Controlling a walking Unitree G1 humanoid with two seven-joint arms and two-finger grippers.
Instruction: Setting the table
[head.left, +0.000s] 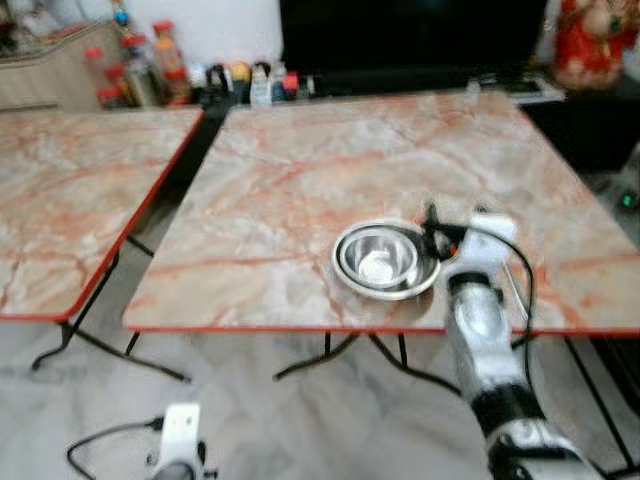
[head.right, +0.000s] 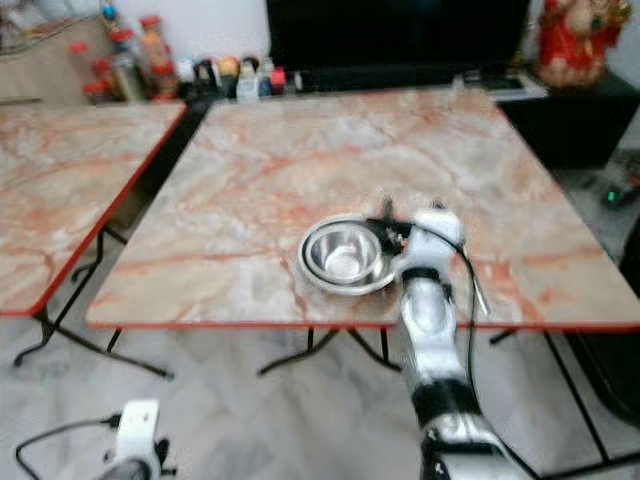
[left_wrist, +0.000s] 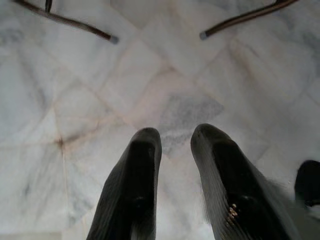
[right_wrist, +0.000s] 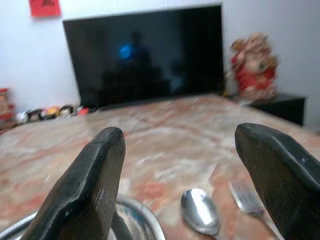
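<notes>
**Right gripper spread wide beside the bowl, cutlery just past it**

While the left arm hangs idle over the pale floor (left_wrist: 75, 90), its gripper (left_wrist: 172, 137) pointing down with only a narrow gap between the fingers, the right arm does the work at the table (head.left: 300, 170). A steel bowl (head.left: 385, 260) sits on a plate (head.left: 345, 275) close to the table's front edge, a little right of that edge's middle. The right gripper (head.left: 432, 232) reaches over the front edge and hovers well above the bowl's right rim, not touching it.

From the right wrist view the fingers (right_wrist: 95, 170) stand wide apart and hold nothing. Between them, on the marble top, lie a spoon (right_wrist: 200, 210) and a fork (right_wrist: 250, 200), side by side and not touching, with the bowl's rim (right_wrist: 145, 220) below the inner finger. Both pieces run with their long axes roughly along the gripper's own pointing line, towards the back edge where a dark television (right_wrist: 145, 55) stands; how far their handles extend cannot be seen.

The setting looks largely laid: bowl, plate, spoon and fork are all on the table. If the next move is to straighten or pick up the spoon, the right arm is clearly the nearer one, and the gripper would probably need tipping down and lowering so the fingers close across the handle. Bumping the bowl is the risk.
</notes>
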